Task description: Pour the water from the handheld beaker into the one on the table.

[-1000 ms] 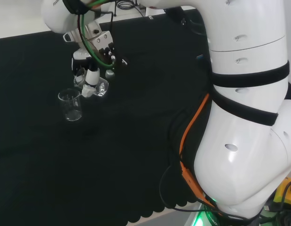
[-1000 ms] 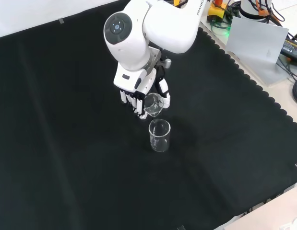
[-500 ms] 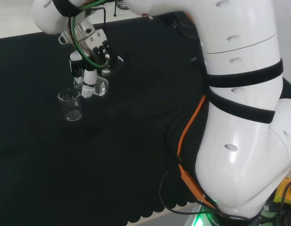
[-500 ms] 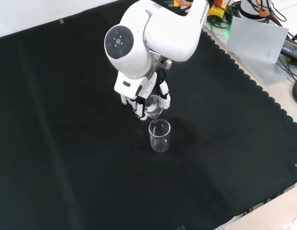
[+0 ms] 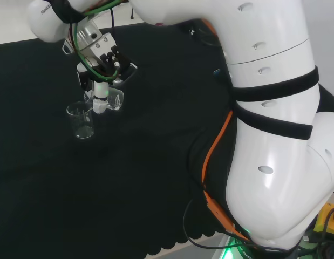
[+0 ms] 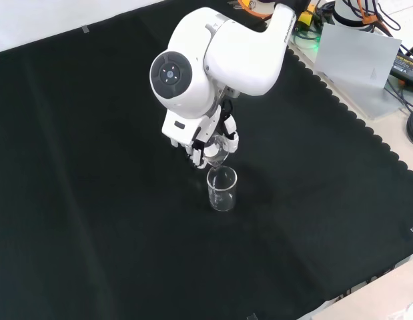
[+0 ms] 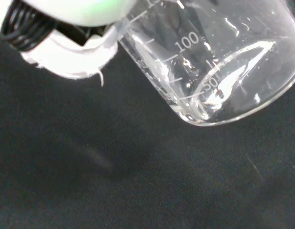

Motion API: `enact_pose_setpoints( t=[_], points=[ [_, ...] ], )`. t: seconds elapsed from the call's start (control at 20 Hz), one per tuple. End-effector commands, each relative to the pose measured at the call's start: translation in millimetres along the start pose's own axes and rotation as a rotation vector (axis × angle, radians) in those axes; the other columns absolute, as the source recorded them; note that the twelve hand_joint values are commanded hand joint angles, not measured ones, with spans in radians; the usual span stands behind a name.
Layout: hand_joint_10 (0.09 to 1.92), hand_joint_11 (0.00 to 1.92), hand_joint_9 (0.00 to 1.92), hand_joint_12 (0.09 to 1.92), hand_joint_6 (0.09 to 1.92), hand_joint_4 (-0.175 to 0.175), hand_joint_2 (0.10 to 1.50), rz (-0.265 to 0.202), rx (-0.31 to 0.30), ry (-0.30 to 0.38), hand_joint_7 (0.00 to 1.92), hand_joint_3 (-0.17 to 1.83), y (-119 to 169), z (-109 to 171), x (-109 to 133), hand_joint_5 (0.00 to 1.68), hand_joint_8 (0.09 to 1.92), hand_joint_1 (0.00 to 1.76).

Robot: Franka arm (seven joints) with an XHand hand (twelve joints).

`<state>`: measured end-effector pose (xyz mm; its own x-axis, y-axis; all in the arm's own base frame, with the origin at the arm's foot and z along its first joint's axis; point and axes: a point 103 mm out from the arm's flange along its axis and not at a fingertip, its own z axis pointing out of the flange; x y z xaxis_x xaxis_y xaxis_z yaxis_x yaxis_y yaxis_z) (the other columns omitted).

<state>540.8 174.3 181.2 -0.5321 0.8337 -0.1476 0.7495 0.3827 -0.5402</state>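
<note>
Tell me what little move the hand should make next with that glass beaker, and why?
Probably tip a little further. The hand holds the tilted beaker just above the upright beaker on the cloth, lip near its rim, yet no stream is visible between them.

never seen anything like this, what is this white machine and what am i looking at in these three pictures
It is a white robot arm ending in a black and white hand with fingers, working over a bench covered in black cloth. One picture looks over the arm from behind its base, one looks down from the front, and one sits at the wrist. The hand holds a small clear glass beaker, tilted beside a second clear beaker that stands upright on the cloth. The wrist view shows the held one close up.
</note>
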Motion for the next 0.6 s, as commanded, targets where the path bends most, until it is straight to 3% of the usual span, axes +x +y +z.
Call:
enact_pose_setpoints(
  t=[0.05, 0.6],
  points=[
    [0.09, 1.11, 1.56, 0.92, 0.68, 0.175, 0.63, 0.008, 0.036, -0.025, 1.66, 0.70, 0.1, -1.6, 2.5, 1.28, 0.09, 1.13],
    [0.09, 1.11, 1.56, 0.92, 0.68, 0.175, 0.63, 0.011, 0.056, -0.058, 1.66, 0.71, -3.6, -10.5, 6.2, 1.28, 0.09, 1.13]
  ],
)
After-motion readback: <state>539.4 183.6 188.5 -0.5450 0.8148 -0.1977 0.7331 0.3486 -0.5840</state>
